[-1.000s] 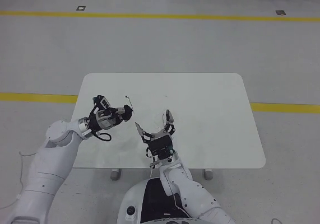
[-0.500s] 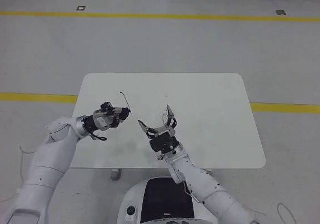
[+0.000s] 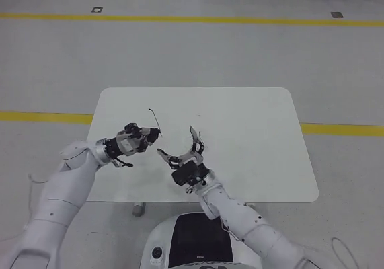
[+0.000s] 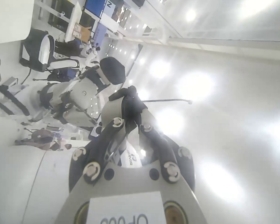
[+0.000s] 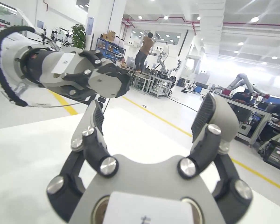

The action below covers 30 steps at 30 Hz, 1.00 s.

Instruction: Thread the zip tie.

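- left gripper (image 3: 151, 135) clamped tight on black zip tie (image 3: 155, 120), over left half of tabletop (image 3: 259, 134), tie sticking out past the fingertips
- right gripper (image 3: 176, 142) wide open, holding nothing, just beside it, nearer front edge

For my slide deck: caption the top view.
Left gripper holds the zip tie above the white table; open right gripper hovers beside it.

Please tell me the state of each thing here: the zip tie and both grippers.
zip tie: clamped in the left gripper, one end sticking out free.
left gripper: fingers shut on the zip tie.
right gripper: fingers wide open, holding nothing.
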{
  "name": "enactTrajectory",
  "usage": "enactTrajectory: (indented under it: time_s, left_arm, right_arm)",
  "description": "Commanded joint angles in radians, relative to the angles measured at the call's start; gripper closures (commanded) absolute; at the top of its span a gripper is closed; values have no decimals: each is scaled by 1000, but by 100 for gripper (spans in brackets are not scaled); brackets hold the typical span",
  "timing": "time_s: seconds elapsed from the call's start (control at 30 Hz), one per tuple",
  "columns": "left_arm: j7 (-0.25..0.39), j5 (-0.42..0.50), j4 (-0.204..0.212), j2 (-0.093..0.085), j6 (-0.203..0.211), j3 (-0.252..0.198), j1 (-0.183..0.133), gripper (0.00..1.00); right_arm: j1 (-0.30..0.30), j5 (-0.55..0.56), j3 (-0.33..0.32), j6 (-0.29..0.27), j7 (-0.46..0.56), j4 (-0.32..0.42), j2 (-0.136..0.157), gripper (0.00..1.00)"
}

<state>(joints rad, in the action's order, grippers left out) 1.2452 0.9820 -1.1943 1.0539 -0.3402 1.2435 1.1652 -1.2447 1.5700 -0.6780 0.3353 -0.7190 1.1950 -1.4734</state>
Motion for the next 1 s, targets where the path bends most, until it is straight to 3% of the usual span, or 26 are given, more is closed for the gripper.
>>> enactTrajectory:
  time_s: [0.0, 0.07, 0.13, 0.23, 0.47, 0.97]
  left_arm:
    - [1, 5, 7, 0, 0, -12, -7, 100]
    - [8, 13, 15, 0, 0, -23, -12, 100]
    - [12, 17, 21, -1, 0, -33, -17, 100]
    - [14, 15, 23, -2, 0, -37, -18, 100]
    - [14, 15, 23, -2, 0, -37, -18, 100]
    - [14, 15, 23, -2, 0, -37, -18, 100]
  right_arm:
    - [11, 0, 14, 5, 0, -3, 2, 13]
    - [21, 0, 22, 5, -3, -7, 5, 26]
    - [29, 0, 26, 5, -13, -12, 7, 51]
    - [46, 0, 34, 5, -24, -28, 12, 59]
    - [74, 0, 62, 5, -17, -55, 20, 71]
    - [94, 0, 90, 5, -24, -63, 18, 82]
